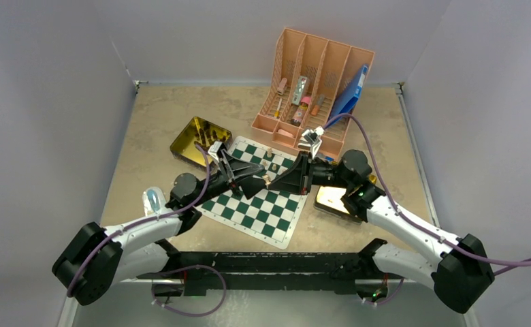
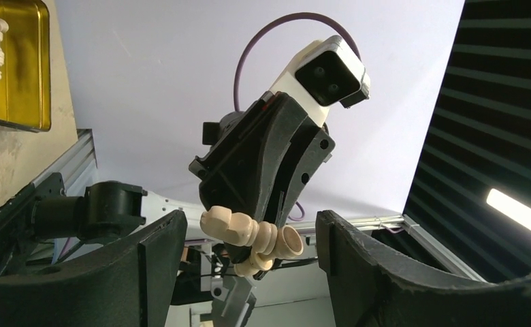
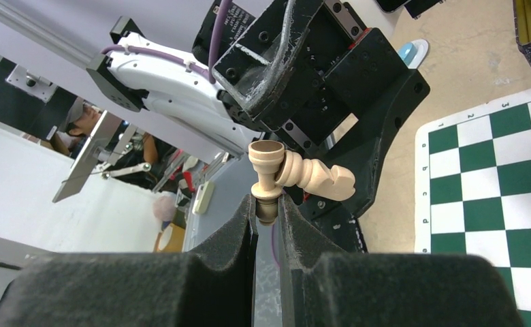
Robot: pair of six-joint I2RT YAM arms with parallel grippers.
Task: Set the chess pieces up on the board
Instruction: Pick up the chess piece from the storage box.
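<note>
The green and white board (image 1: 263,212) lies in the middle of the table, and shows in the right wrist view (image 3: 494,197). Both grippers meet above its near-middle. My right gripper (image 1: 278,182) (image 3: 267,204) is shut on the head of a pale tan pawn (image 3: 266,160). A pale knight (image 3: 320,179) (image 2: 229,228) lies against that pawn, touching it. My left gripper (image 1: 257,178) (image 2: 250,225) is open, its jaws wide apart on either side of the two pieces without touching them. A few pieces (image 1: 271,160) stand on the board's far side.
A gold tin (image 1: 198,139) (image 2: 18,68) with dark pieces in it lies left of the board. A second gold tin (image 1: 334,197) lies to the right under my right arm. A pink organiser (image 1: 317,75) with a blue folder (image 1: 350,92) stands behind.
</note>
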